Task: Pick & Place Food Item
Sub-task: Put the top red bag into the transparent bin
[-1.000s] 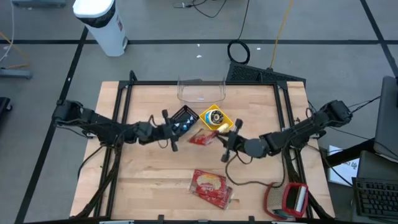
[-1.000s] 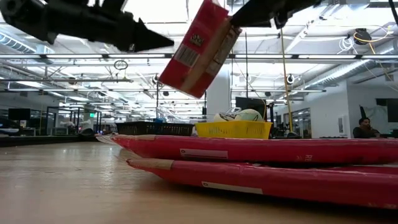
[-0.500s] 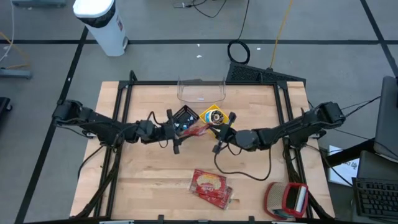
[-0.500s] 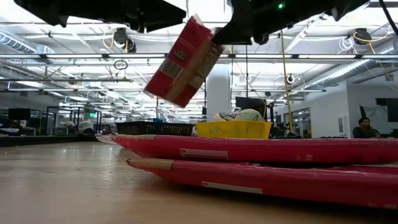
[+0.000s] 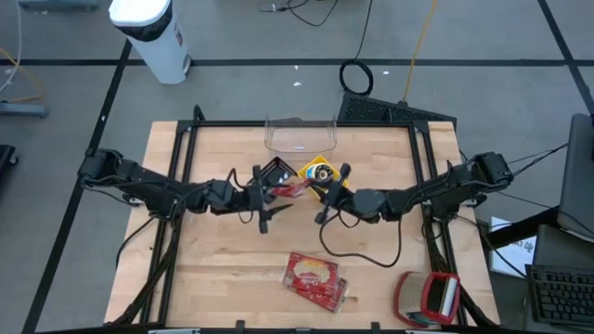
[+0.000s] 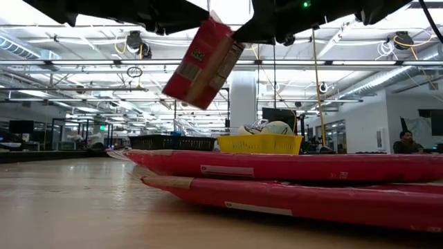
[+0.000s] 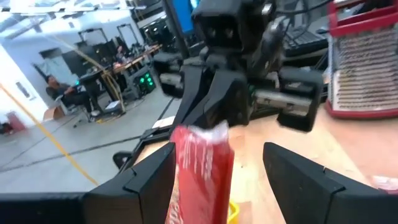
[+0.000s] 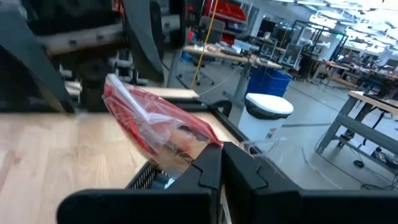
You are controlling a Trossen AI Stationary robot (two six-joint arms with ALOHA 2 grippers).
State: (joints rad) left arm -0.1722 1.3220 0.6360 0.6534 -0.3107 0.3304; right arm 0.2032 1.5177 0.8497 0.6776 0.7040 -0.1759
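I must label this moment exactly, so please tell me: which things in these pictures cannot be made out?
- Red snack packet: print unreadable in the low view; blurred in the left wrist view.
- Left claw: tips cut off by the left wrist view's bottom edge.
- Right claw: shut on the packet; contact hidden behind its own fingers.
- Yellow basket: contents too small in the low view.

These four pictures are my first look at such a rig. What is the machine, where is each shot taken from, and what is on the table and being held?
Two dark robot arms work at a wooden table. One camera looks straight down, one sits at table-top height, and one rides on each wrist. The right end effector is shut on a red snack packet, held in the air at mid-table. The left end effector is open, its fingers either side of the packet. On the table lie a flat red food pack, a yellow basket, a black basket, a clear container and a red grater.
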